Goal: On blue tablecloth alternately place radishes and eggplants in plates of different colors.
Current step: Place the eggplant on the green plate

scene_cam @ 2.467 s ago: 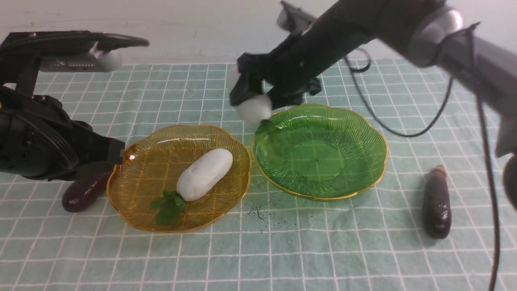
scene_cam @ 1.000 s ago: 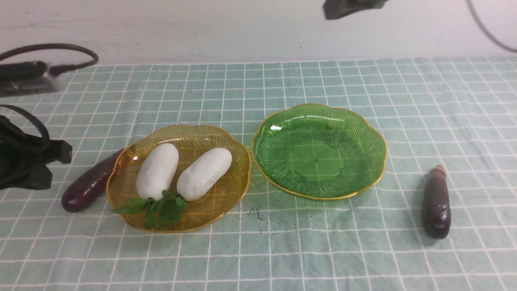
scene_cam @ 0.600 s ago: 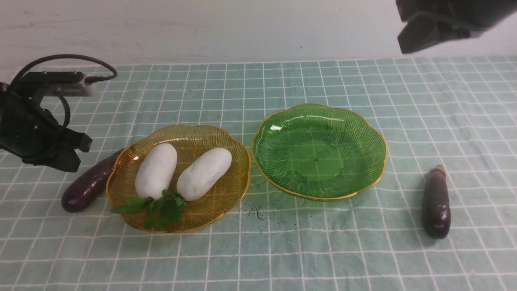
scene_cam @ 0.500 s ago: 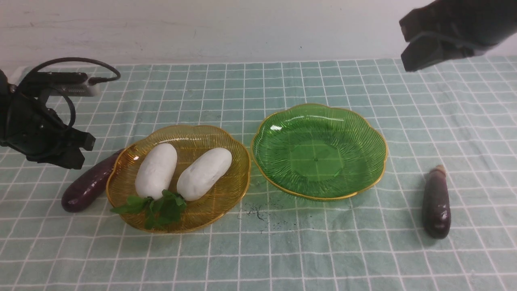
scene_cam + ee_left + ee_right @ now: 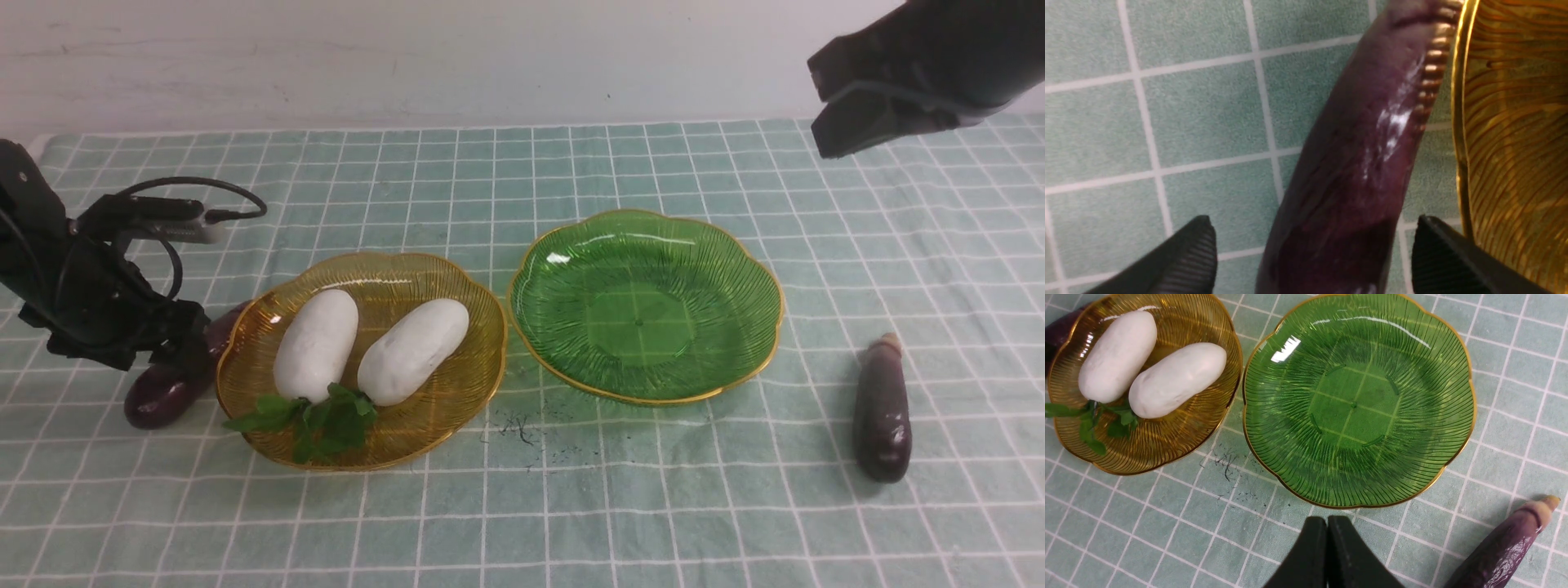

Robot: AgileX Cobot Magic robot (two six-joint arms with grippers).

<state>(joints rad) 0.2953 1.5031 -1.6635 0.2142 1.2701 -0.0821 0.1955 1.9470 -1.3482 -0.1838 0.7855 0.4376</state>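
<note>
seeing the left eggplant [image 5: 163, 396] lying slantwise on the blue tablecloth [image 5: 506, 531], just beside the amber plate [image 5: 441, 400], with a glossy purple skin catching the light. lowering no guess on contact: straddling it with the left gripper [image 5: 1312, 245], holding the fingertips wide apart, one on each side, and showing gaps along the skin in the left wrist view. running close along the gold rim with the narrower end; not telling whether touching.

cradling both radishes in the amber plate: leaning the left radish [image 5: 316, 345] and the right radish [image 5: 413, 351] side by side, well within the rim, and bunching the green leaves [image 5: 335, 420] at the near ends.

setting the green plate [image 5: 639, 327] near the amber one, toward the right, and showing bare ribbed plastic and cloth lines through it. resting the right eggplant [image 5: 882, 412] on the cloth farther right, pointing the pale stem away.

keeping the right gripper [image 5: 1327, 522] high above the cloth, pressing the fingertips together. scattering dark specks [image 5: 522, 429] between the plates' near edges. backing everything with a pale wall [image 5: 490, 65].
</note>
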